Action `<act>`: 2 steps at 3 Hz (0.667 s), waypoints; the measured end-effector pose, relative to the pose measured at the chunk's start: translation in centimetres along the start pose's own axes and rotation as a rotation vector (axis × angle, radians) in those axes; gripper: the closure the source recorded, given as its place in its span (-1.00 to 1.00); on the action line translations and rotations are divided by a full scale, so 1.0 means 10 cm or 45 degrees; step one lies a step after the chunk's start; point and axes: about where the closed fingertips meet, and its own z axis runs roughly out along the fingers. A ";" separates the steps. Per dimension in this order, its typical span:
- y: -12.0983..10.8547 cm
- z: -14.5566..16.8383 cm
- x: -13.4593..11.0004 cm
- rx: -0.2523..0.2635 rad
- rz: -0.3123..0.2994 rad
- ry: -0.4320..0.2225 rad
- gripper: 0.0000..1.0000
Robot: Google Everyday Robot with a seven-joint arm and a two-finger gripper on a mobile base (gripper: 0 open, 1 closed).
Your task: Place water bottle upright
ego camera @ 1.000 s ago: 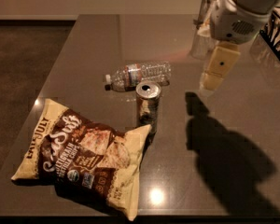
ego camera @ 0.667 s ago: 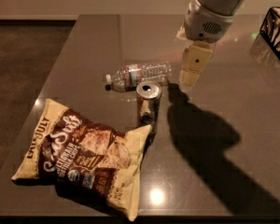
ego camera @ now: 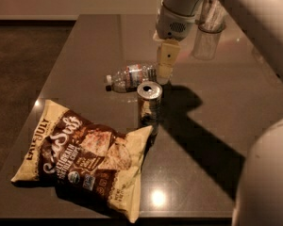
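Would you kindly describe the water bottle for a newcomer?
On the dark table, behind the upright silver metal can, rests a small clear plastic bottle with the gripper at its right end. Unlike the can, it lies sideways, white cap leftward.

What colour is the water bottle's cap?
White cap, camera view; claw hangs by the water bottle.
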 end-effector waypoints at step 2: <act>-0.08 0.45 -0.34 -0.068 -0.115 0.043 -1.00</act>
